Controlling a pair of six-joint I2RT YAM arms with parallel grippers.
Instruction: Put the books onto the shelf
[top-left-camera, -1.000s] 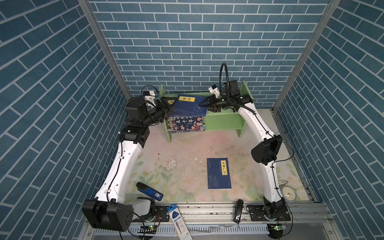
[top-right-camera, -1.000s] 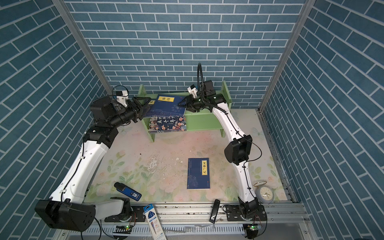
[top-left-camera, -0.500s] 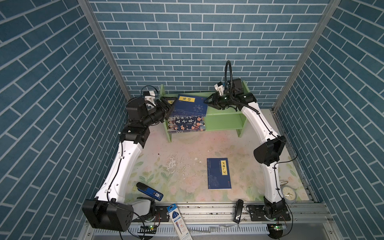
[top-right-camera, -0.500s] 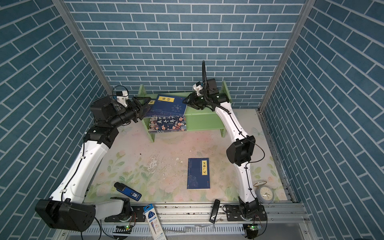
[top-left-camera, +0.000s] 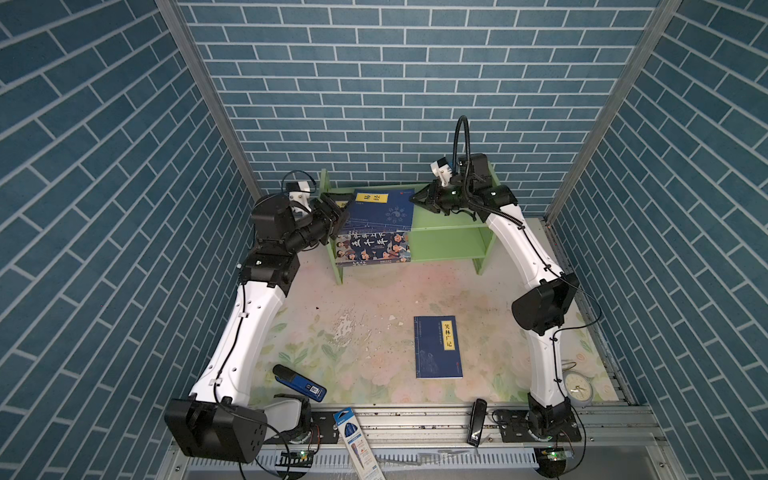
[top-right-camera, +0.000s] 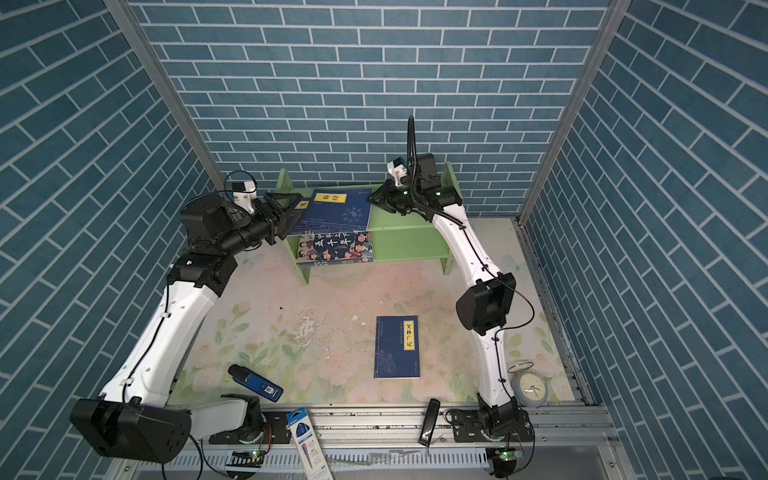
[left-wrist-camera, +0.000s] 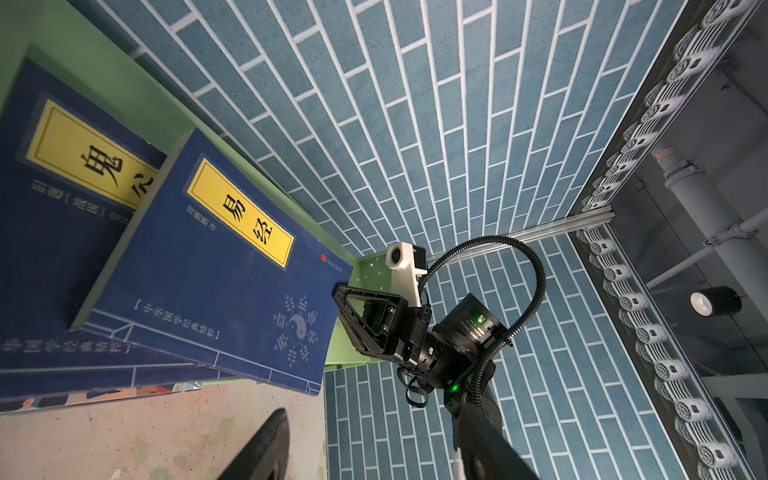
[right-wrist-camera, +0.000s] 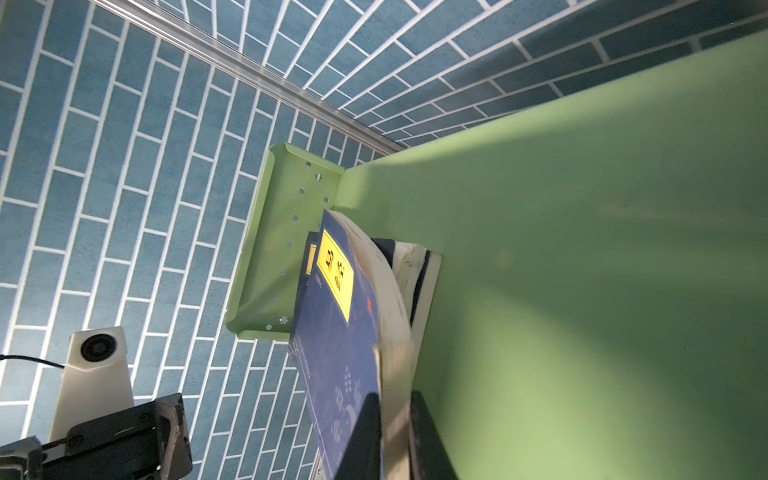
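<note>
Now on top tier of shelf, at 12 o'clock of table.

Gripping 3 o'clock edge of top navy book w/ R gripper, jaws clenched. In R wrist view, seeing fingers pinched on cover + page block near one corner. Holding L gripper released, jaws wide, at 9 o'clock end of same stack. Cannot tell whether touching books or side panel.

Locations:
- Top navy book: flat but skewed on second navy book, front corner apparently past tier's front edge.
- Cartoon book: on lower tier, directly below stack.
- Loose navy book: flat on table, approx 5 o'clock of centre, well apart from both arms, not yet shelved.

Judged step: squaring top navy book onto stack.

To do well:
- Slide toward 12 o'clock slow + low, w/o lifting more than needed.
- Keep wrist level to avoid peeling cover off bowed page block.
- Use L gripper as stop at 9 o'clock end against sideways slip.
- Watch for pivot about gripped corner, and for dragging second navy book along.
- Let go only w/ front edge fully inside tier, then go for loose navy book.
</note>
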